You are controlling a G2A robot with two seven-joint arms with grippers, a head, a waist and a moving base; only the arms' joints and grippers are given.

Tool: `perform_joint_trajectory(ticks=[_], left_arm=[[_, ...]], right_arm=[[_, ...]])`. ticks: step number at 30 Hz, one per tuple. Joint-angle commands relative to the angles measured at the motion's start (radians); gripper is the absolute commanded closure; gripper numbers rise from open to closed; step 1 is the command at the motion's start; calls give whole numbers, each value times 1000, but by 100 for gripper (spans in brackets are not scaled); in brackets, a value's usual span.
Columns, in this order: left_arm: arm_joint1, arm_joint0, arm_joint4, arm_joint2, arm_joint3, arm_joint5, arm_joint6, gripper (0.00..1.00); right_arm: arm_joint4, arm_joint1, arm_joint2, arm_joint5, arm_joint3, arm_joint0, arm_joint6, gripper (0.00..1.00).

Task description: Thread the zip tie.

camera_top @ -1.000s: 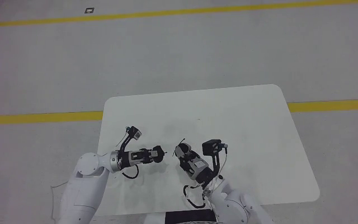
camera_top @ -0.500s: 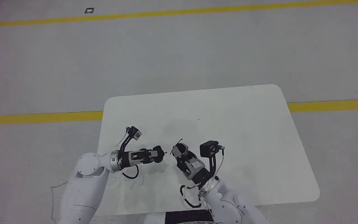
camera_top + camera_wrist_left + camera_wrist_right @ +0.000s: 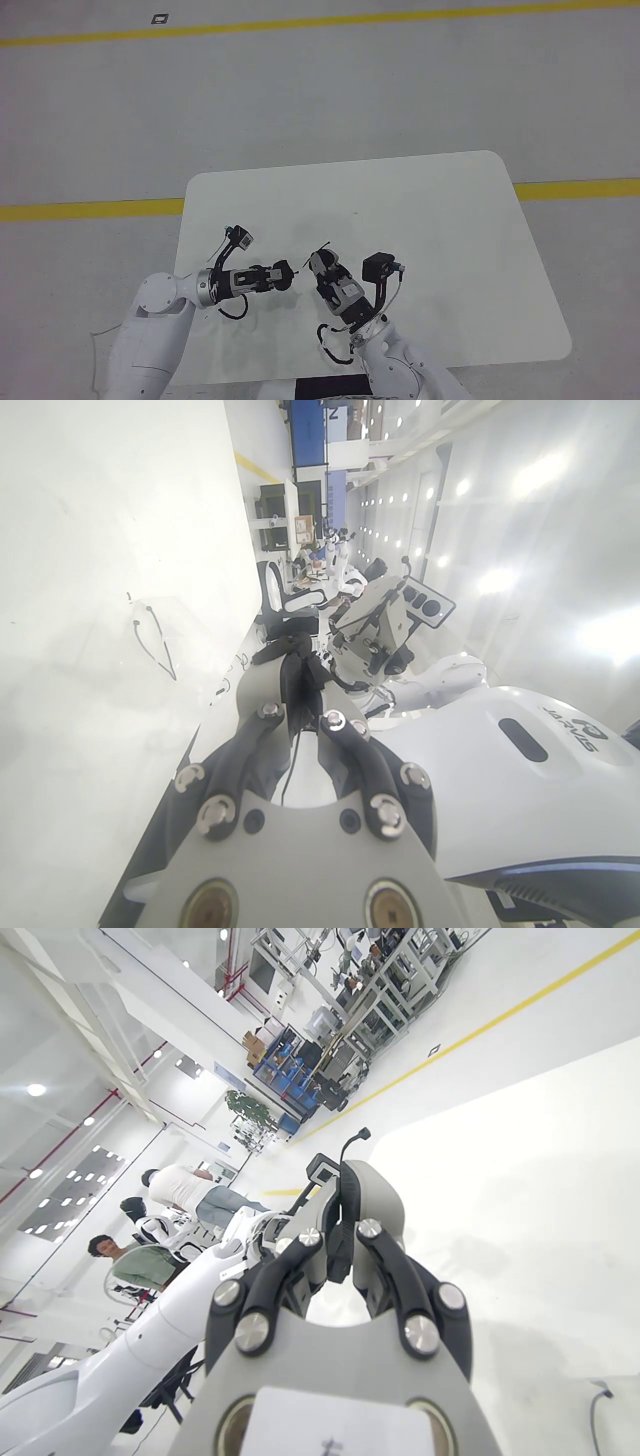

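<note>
One white table (image 3: 450,200) is bearing the work, and two grippers are hanging over its near part, facing each other tip to tip with a small gap between them. One zip tie (image 3: 361,1134) is showing plainly. The right gripper (image 3: 344,1180) is clenching it between fingers pressed nearly together. Its thin stem is curving up out of the fingertips and ending in a small square head, free in the air above the table. In the top view the same stem is sticking out of the right gripper as a short dark line pointing away from the robot. The left gripper (image 3: 300,660) is standing with its fingers drawn tight together, the black pads meeting at the tips. A thin black strand (image 3: 292,757) is running between those fingers back toward the wrist. The gripper is pinching that strand, though I cannot tell whether it is the other end of the same tie. One loose dark strand (image 3: 150,640), bent into a narrow V with a small knob at one end, is lying flat on the table beyond the left gripper, touching neither gripper.
</note>
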Motion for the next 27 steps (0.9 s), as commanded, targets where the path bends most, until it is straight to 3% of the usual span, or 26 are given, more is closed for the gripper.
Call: perform_joint_trajectory(ticks=[1,13,27], left_arm=[[0,0,0,0,0,0,0,100],[0,0,0,0,0,0,0,100],[0,0,0,0,0,0,0,100]], right_arm=[[-1,0,-1,2,3,5,3,100],[-1,0,-23,38,34,26,-23,100],[9,13,-44,42,38,36,-15,100]])
